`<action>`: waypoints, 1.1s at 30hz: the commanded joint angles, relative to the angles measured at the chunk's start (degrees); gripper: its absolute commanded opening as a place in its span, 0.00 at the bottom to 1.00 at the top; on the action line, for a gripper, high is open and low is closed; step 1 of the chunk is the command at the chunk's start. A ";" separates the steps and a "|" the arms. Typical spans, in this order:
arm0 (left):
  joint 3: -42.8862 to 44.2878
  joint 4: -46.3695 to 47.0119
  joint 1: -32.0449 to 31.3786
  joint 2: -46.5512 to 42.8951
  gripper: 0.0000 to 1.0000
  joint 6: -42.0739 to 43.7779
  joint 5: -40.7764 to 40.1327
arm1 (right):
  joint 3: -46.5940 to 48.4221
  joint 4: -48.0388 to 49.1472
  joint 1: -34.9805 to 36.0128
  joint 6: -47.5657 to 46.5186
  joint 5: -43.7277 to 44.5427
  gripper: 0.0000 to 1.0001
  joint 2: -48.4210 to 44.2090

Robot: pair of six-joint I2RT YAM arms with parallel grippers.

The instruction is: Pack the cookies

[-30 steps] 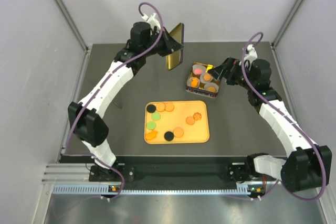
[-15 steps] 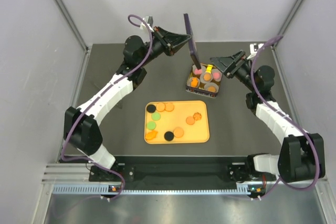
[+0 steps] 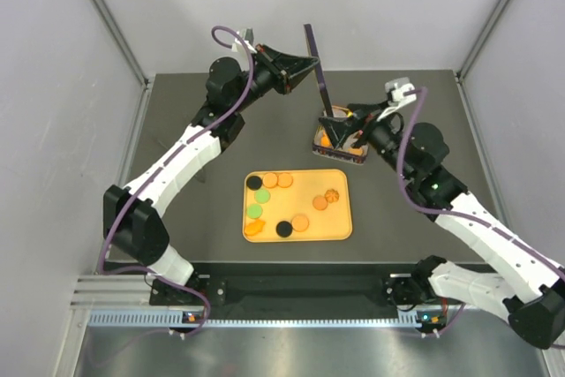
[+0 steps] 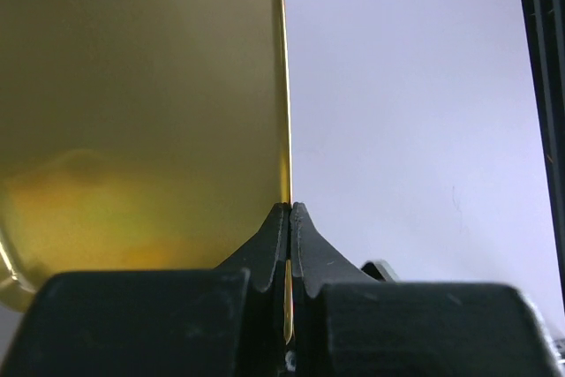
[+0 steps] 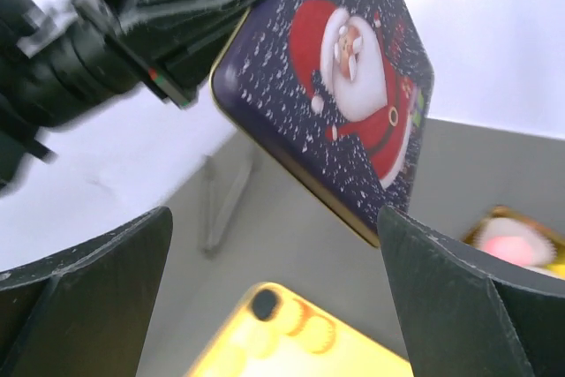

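1. The cookies [image 3: 284,181] lie loose on an orange tray [image 3: 340,227] in the middle of the dark surface [image 3: 203,227]. A few more sit in a tin [image 3: 339,151] just behind it, seemingly in paper cups.
2. The right gripper [image 3: 349,127] hangs over the tin, jaws spread wide, grasping nothing.
3. The left gripper [image 4: 290,218] has its jaws clenched on the edge of the Santa-printed lid [image 5: 353,103], upright above the tin's far side.

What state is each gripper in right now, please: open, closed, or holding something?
Left gripper: closed on the edge of the tin lid.
Right gripper: open, holding nothing.
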 commanded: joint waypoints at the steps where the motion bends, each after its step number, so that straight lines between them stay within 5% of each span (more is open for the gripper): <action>1: 3.85 0.30 -0.45 -0.81 0.00 0.93 -1.08 | 3.27 -5.69 6.72 -16.71 15.45 1.00 2.01; 5: 4.12 -0.67 -0.98 -0.63 0.00 1.02 -1.43 | 10.38 -8.78 12.62 -22.97 29.25 1.00 8.07; 11: 3.50 -1.81 -1.33 -0.63 0.00 1.54 -1.61 | 15.83 -6.32 15.18 -29.93 37.08 0.98 15.02; 17: 2.80 -1.81 -1.77 -0.46 0.00 1.46 -1.44 | 18.92 -3.60 15.53 -34.50 44.22 0.86 19.86; 23: 3.15 -1.99 -2.47 0.16 0.00 1.99 -1.00 | 19.53 -0.61 15.53 -36.26 46.41 0.57 21.79; 30: 3.76 -2.87 -2.83 0.51 0.00 3.47 -0.82 | 19.53 0.63 15.53 -35.92 49.40 0.00 21.36; 33: 4.29 -3.22 -2.91 0.86 0.13 4.79 -0.73 | 21.46 -3.75 15.53 -34.07 50.81 0.00 20.92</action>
